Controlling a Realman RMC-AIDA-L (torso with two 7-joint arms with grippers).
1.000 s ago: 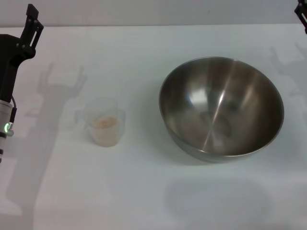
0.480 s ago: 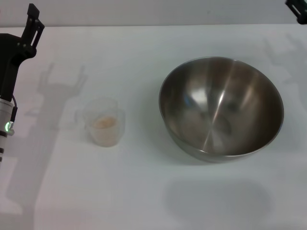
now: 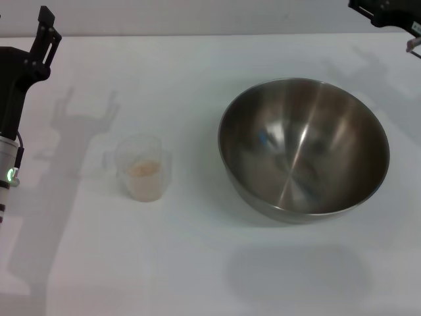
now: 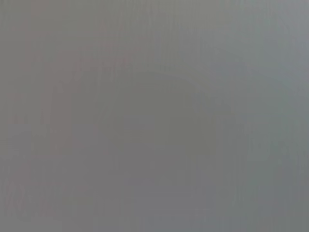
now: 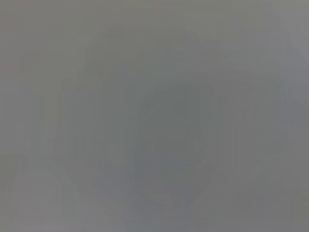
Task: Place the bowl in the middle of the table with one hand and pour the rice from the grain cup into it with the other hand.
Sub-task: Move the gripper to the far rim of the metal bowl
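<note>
The stainless-steel mixing bowl [image 3: 304, 149] sits upright on the white table [image 3: 197, 263], right of centre, its brushed inside bare of grains. Well apart from it on the left stands the clear plastic grain cup [image 3: 143, 167], also upright, with a small heap of pale rice [image 3: 143, 169] in its bottom and its handle turned away from the bowl.

The left gripper [image 3: 45, 29] hangs at the far left edge on its black arm, raised above the table — the cup lies nearer the robot than those jaws and off towards the bowl, touching nothing. The left jaws are apart. The right gripper [image 3: 385, 13] pokes in at the far right corner, above the table's back edge; the bowl lies nearer the robot than it and towards the cup, clear of any contact. Its jaws are apart too. Both wrist views give only a flat grey blur.
</note>
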